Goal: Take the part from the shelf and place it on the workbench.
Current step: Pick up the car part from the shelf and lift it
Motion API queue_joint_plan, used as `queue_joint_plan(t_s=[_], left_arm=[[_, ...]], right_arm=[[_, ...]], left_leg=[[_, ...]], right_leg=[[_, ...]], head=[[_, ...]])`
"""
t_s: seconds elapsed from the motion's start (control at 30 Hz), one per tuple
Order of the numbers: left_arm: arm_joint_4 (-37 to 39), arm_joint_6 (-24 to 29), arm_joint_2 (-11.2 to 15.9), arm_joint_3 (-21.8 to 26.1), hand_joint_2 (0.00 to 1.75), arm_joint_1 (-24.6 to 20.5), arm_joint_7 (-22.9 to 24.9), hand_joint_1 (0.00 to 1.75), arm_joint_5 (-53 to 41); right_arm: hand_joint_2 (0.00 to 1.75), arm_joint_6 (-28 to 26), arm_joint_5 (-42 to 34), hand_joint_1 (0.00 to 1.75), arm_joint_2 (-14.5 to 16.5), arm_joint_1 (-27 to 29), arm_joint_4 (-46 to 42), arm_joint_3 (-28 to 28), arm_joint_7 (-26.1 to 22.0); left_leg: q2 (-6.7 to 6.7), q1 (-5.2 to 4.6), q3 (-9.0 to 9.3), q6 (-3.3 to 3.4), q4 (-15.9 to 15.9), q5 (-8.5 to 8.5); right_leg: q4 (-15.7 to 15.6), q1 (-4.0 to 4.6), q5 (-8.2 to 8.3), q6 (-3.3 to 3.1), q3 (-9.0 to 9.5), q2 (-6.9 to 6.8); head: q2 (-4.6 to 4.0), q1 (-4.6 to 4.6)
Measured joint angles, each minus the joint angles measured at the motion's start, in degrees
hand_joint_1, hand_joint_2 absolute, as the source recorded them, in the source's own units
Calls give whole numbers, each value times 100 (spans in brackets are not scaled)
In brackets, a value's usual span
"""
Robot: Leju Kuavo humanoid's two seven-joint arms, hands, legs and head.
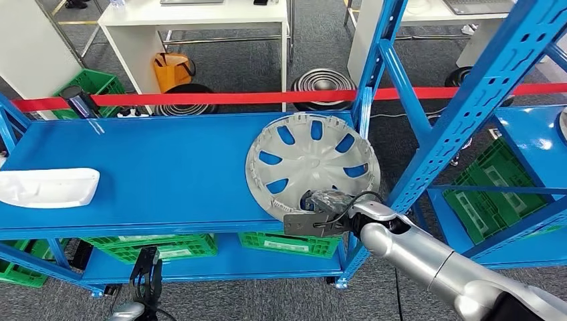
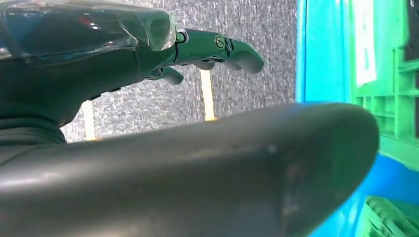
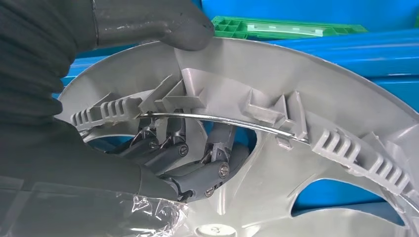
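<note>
A silver-grey hubcap point(image 1: 311, 164) lies on the blue shelf point(image 1: 167, 167), at its right end beside the upright post. My right hand point(image 1: 321, 212) grips the hubcap's near rim. In the right wrist view the thumb presses on the outside of the hubcap point(image 3: 346, 113) rim, and the dark fingers point(image 3: 192, 170) curl against its inner side, under a wire ring. My left hand point(image 1: 146, 281) hangs low in front of the shelf's bottom level. Its fingers point(image 2: 217, 47) are stretched out and hold nothing.
A white moulded part point(image 1: 47, 187) lies at the shelf's left end. Green crates point(image 1: 160, 246) fill the lower level. Blue slanted uprights point(image 1: 468, 114) cross just right of the hubcap. A red tape point(image 1: 234, 98) runs behind the shelf, with white tables point(image 1: 200, 17) beyond.
</note>
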Motion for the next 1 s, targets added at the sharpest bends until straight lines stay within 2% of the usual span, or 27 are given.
queue_joint_plan(t_s=[0.07,0.1,0.17,0.2,0.23,0.27,0.3,0.33,0.4,0.43,0.5,0.57,0.6,0.63,0.7,0.73,0.77,0.8,0.87,0.9,0.93,1.0], left_arm=[[0,-2,-4,0,0,-13,0,0,-11],[0,-3,-8,0,0,-22,1,0,-18],[0,-11,-19,-2,0,-28,5,0,-29],[0,-15,-25,-2,0,-25,7,0,-32],[0,-19,-32,-2,0,-20,9,0,-33],[0,-20,-38,-2,0,-16,9,0,-35],[0,-20,-45,-2,0,-14,9,0,-38],[0,-22,-52,-2,0,-13,9,0,-41],[0,-38,-70,-2,0,-13,9,0,-48],[0,-55,-77,-2,0,-10,8,0,-50],[0,-94,-87,-3,0,2,6,0,-55],[0,-138,-91,-5,0,18,-4,0,-71],[0,-156,-92,-5,0,24,-12,0,-81],[0,-174,-91,-6,0,31,-20,0,-92],[0,-196,-97,-7,0,57,-30,0,-110],[0,-203,-101,-7,0,78,-31,0,-121],[0,-208,-106,-8,0,97,-32,0,-134],[0,-211,-110,-8,0,111,-33,0,-145],[0,-212,-115,-8,0,118,-45,0,-160],[1,-215,-119,-8,0,116,-55,0,-162],[1,-218,-124,-8,0,117,-65,0,-164],[1,-224,-135,-8,0,127,-88,0,-164]], right_arm=[[175,-13,1,175,-22,14,10,-28,1],[175,-20,3,175,-34,26,17,-39,1],[175,-44,5,175,-54,56,29,-54,-1],[175,-63,5,175,-61,73,33,-65,-1],[175,-81,3,175,-69,89,37,-81,-1],[175,-97,0,175,-76,101,39,-102,0],[175,-103,-3,175,-82,108,40,-127,2],[175,-105,-7,175,-89,109,40,-156,4],[175,-107,-18,175,-104,107,43,-212,9],[175,-109,-23,175,-113,107,44,-234,11],[175,-127,-32,175,-127,109,44,-275,13],[175,-172,-36,175,-135,113,43,-327,7],[175,-197,-37,175,-137,120,38,-357,3],[175,-220,-38,175,-139,130,28,-386,-1],[175,-257,-43,175,-152,159,-18,-438,-14],[175,-281,-50,175,-161,178,-54,-463,-29],[175,-312,-63,175,-171,199,-105,-492,-54],[175,-350,-80,175,-178,217,-166,-524,-84],[175,-450,-114,175,-184,237,-334,-613,-152],[175,-499,-121,175,-183,238,-432,-670,-177],[175,-543,-123,175,-182,239,-530,-729,-192],[175,-593,-116,175,-181,238,-695,-817,-198]], left_leg=[[12,12,22,95,-65,50],[17,19,28,138,-98,78],[19,9,8,187,-115,106],[17,-3,-5,196,-114,111],[15,-13,-13,201,-112,115],[11,-21,-16,203,-109,117],[6,-26,-16,202,-103,118],[-1,-30,-16,196,-90,116],[-14,-57,-29,163,-53,100],[-19,-67,-38,137,-40,96],[-23,-63,-50,80,-36,100],[-20,-38,-105,16,44,35],[-18,-26,-187,-21,215,-83],[-15,-9,-327,-58,515,-258],[-12,18,-692,-119,1310,-619],[-10,33,-830,-138,1595,-695],[-8,45,-870,-150,1658,-653],[-6,58,-798,-153,1486,-507],[-3,69,-429,-135,689,-102],[-4,61,-260,-115,336,22],[-4,49,-157,-91,115,75],[-7,20,-125,-33,13,58]], right_leg=[[106,-7,-68,33,-63,-4],[322,-6,-179,22,-173,-7],[1089,-7,-503,-31,-552,-11],[1474,-7,-632,-38,-740,-12],[1700,-7,-689,-24,-851,-12],[1695,-7,-657,9,-845,-13],[1435,-6,-541,49,-710,-15],[999,-5,-385,79,-479,-18],[239,13,-148,60,-79,-21],[60,25,-98,26,16,-22],[12,42,-66,-43,39,-22],[-15,9,-35,-99,51,-23],[-29,-13,-22,-121,57,-24],[-34,-30,-14,-136,59,-26],[-29,-27,-12,-148,48,-30],[-26,-25,-10,-152,43,-31],[-24,-26,-12,-152,41,-29],[-22,-28,-13,-150,41,-25],[-17,-26,-20,-136,39,-9],[-12,-11,-22,-118,23,1],[-8,4,-19,-95,-1,8],[-14,21,-7,-32,-45,13]], head=[[0,5],[0,9],[0,14],[0,15],[0,14],[0,14],[0,14],[0,14],[0,10],[0,8],[0,8],[0,5],[0,4],[0,2],[0,2],[0,2],[0,2],[0,2],[0,3],[0,4],[0,3],[0,5]])
